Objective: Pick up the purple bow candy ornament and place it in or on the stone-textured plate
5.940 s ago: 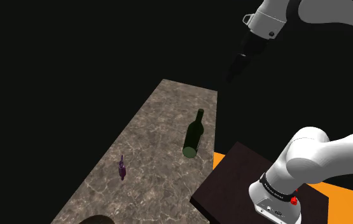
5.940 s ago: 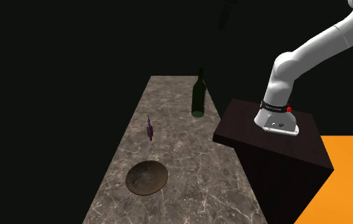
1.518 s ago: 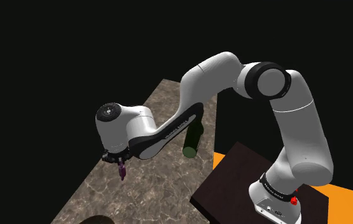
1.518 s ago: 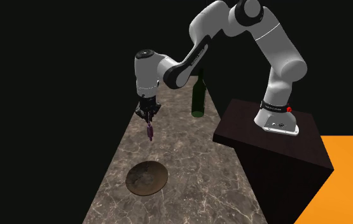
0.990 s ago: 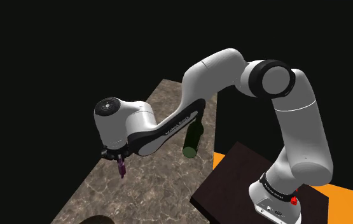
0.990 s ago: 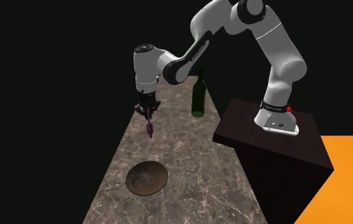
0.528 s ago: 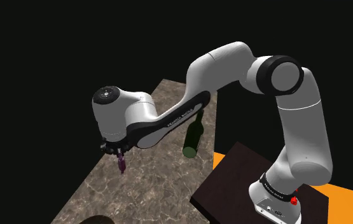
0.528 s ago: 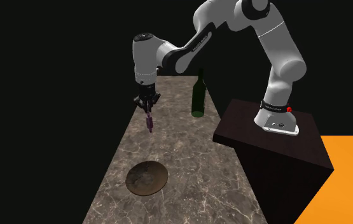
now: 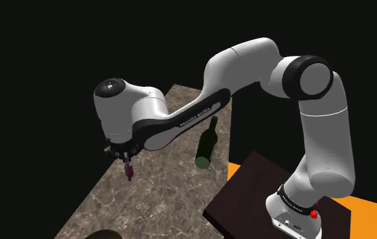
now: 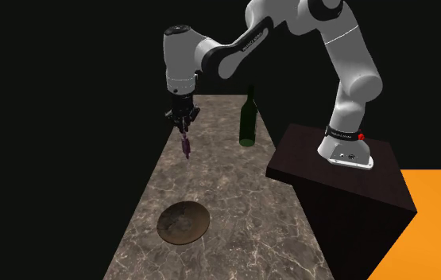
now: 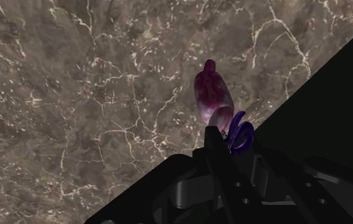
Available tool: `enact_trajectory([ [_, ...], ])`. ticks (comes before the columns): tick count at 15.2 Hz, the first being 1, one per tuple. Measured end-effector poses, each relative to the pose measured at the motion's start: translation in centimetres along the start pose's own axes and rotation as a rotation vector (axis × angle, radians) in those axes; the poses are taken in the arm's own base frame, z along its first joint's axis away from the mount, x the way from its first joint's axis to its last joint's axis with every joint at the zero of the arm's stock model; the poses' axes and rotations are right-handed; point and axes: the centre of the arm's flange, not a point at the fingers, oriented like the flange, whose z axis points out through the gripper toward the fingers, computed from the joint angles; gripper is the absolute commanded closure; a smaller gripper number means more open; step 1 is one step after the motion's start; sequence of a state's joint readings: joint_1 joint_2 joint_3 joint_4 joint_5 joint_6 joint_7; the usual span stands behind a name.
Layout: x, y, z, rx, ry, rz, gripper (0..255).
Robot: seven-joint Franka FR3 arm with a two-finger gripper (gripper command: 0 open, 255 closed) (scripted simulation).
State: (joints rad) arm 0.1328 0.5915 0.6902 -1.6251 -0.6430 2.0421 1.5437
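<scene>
The purple bow candy ornament (image 9: 128, 170) (image 10: 185, 145) hangs upright from my gripper (image 9: 125, 159) (image 10: 183, 126), lifted above the marble counter (image 9: 173, 190). The gripper is shut on the ornament's top. In the wrist view the ornament (image 11: 214, 97) juts out past the closed fingers (image 11: 214, 145), its dark purple bow (image 11: 241, 135) beside them. The round, brown stone-textured plate (image 10: 183, 221) lies on the counter (image 10: 234, 207), nearer the second exterior view's bottom than the ornament. A dark sliver of the plate (image 9: 102, 235) shows at the shoulder view's bottom edge.
A dark green wine bottle (image 9: 207, 142) (image 10: 248, 117) stands on the counter between the ornament and my dark stand (image 9: 248, 197) (image 10: 346, 191). An orange floor (image 10: 433, 231) lies beyond the stand. A black area surrounds the counter, whose edge runs close to the ornament.
The gripper has risen, carrying the ornament up off the counter. It stayed shut on the ornament throughout the lift.
</scene>
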Motion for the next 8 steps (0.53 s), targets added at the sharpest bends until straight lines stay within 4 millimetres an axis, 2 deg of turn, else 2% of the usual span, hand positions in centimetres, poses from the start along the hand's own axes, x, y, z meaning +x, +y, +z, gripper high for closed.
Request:
enact_trajectory([
  [4, -3.4, -2.1, -2.3, 0.001, -0.001, -0.001, 255],
  [8, -7.8, -4.6, -4.4, 0.001, -0.001, -0.001, 255],
])
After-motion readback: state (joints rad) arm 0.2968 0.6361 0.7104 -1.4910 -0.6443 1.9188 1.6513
